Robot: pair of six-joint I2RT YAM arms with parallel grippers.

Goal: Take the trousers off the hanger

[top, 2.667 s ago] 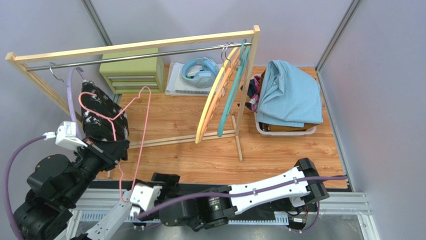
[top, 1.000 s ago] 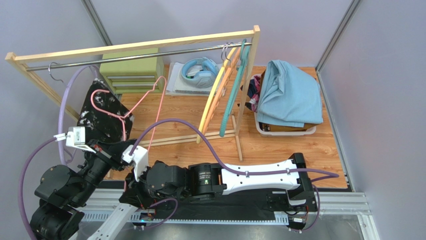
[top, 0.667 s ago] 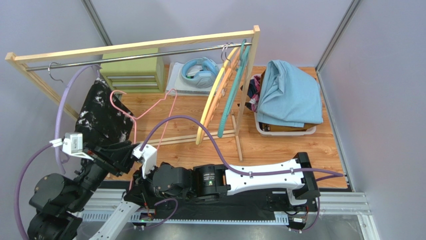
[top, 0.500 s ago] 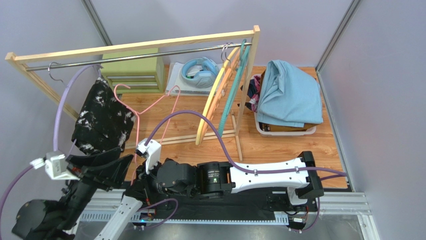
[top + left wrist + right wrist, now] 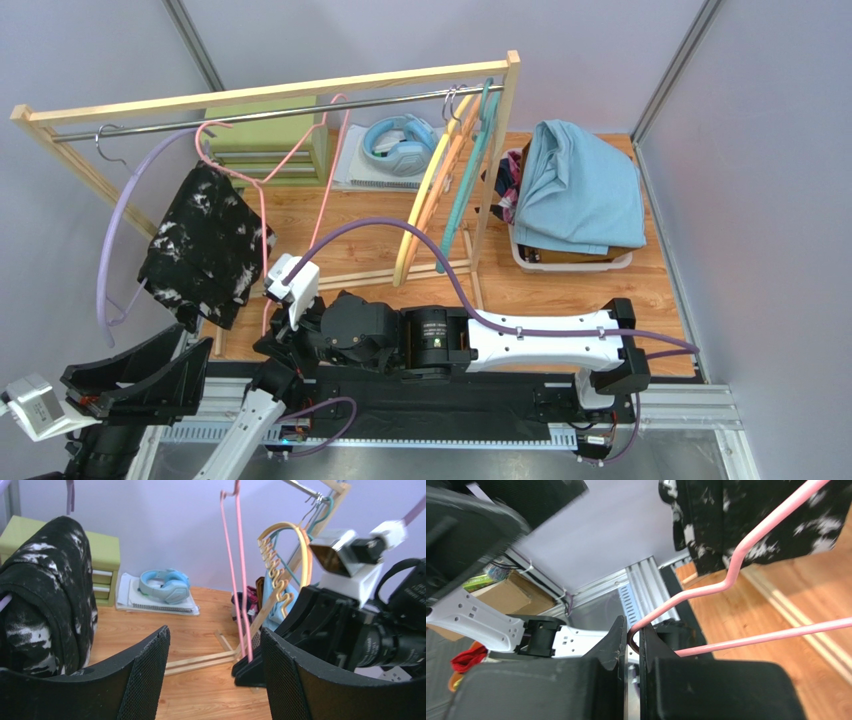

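Note:
Black trousers with white speckles [image 5: 205, 245] [image 5: 45, 595] hang draped over a lavender hanger [image 5: 112, 235] at the left end of the rack. A thin pink hanger [image 5: 262, 225] [image 5: 240, 580] stands apart to their right, bare, with its hook up near the rail. My right gripper [image 5: 268, 335] [image 5: 632, 630] is shut on the pink hanger's bottom corner. At the near left, my left gripper [image 5: 197, 345] [image 5: 215, 635] is open and holds nothing. Light blue trousers [image 5: 580, 185] top a pile in the white basket [image 5: 570, 266].
The wooden rack [image 5: 270, 95] spans the back, and yellow, orange and teal hangers [image 5: 440, 190] hang at its right end. A green drawer box [image 5: 265, 150] and blue headphones [image 5: 400, 140] on a notebook sit behind it. Grey walls close both sides.
My left gripper let go of the pink hanger, opened and drew back to the near left. The right gripper took over the bare pink hanger, while the trousers stayed hanging.

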